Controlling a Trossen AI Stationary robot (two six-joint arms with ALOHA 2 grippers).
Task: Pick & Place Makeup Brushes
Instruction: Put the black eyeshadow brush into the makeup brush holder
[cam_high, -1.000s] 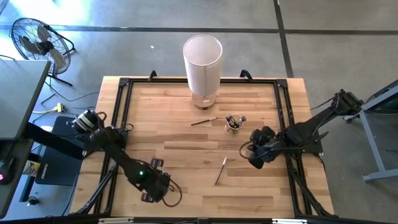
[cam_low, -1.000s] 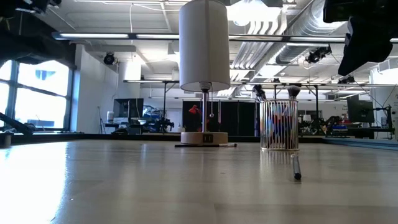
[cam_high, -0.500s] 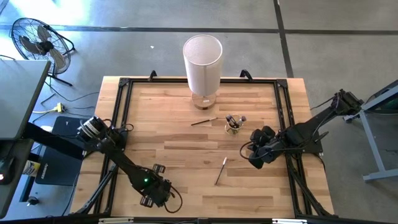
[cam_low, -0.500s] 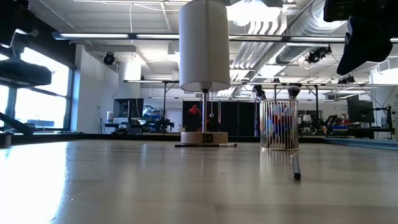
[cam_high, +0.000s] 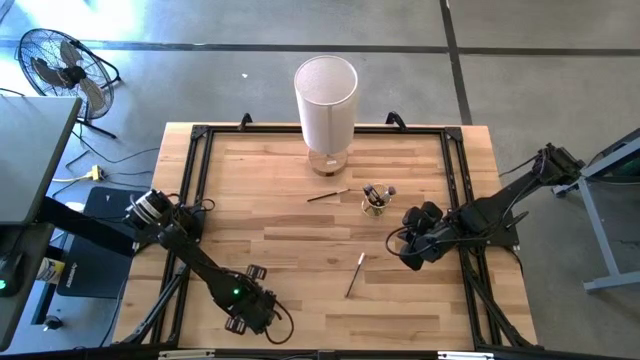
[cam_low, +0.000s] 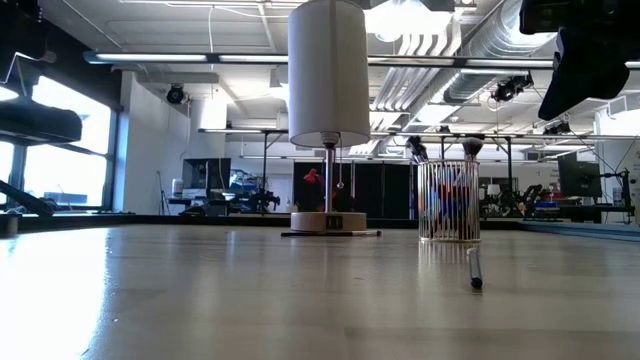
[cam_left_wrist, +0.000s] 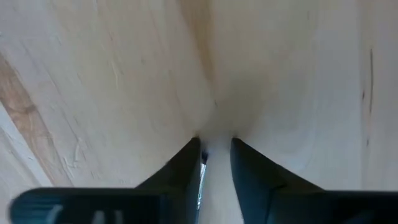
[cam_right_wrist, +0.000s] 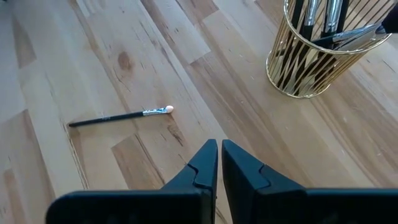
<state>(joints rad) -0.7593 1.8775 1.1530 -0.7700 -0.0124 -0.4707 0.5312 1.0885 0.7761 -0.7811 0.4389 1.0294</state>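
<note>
Three makeup brushes lie flat on the table. One (cam_high: 355, 274) is in the middle toward the near side, seen end-on in the low view (cam_low: 475, 271). A dark one with a pale tuft (cam_high: 328, 195) (cam_right_wrist: 118, 116) lies near the lamp base. More brushes stand in a gold wire cup (cam_high: 375, 200) (cam_right_wrist: 314, 56) (cam_low: 448, 200). My right gripper (cam_high: 408, 252) (cam_right_wrist: 219, 146) is shut and hovers right of the near brush. My left gripper (cam_high: 244, 312) (cam_left_wrist: 216, 149) is at the near-left of the table, pointing down at a thin brush, with a narrow gap between its fingers. My left gripper's fingertips (cam_left_wrist: 198, 148) stand right at the table around the thin brush, pointing down. Whether they touch it, I cannot tell.
A tall white cylinder lamp (cam_high: 325, 100) (cam_low: 327, 75) stands at the far middle of the table. A black metal frame (cam_high: 195, 150) runs along the table's edges. Bare wood lies between the two arms around the near brush.
My left arm has moved a little toward the table's near edge, bringing its gripper lower over the near-left wood. The right arm, the brushes and the cup have kept still.
</note>
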